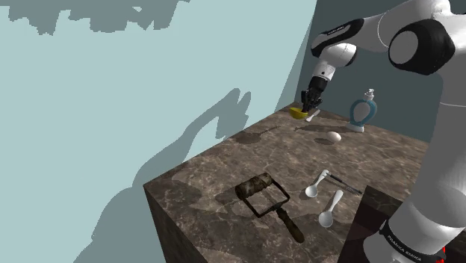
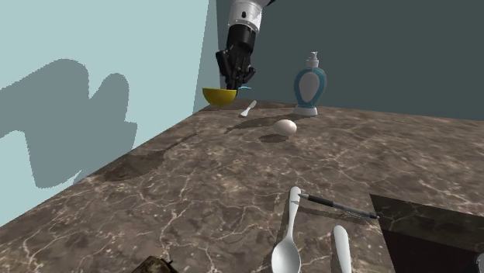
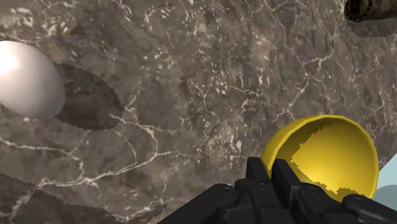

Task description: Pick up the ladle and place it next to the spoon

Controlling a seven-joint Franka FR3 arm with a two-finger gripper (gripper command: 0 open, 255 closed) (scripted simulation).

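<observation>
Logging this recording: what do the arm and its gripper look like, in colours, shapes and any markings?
The arm is built of rounded, glossy white links with dark joints between them. Near its foot a black band carries small white lettering. The gripper is all black and blocky, with two short, angular fingers.

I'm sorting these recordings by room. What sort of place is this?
Probably a kitchen: a brown veined stone-look worktop carries a white spoon, a white egg and a blue-and-white pump bottle, and the black hand holds a yellow-bowled ladle.
</observation>
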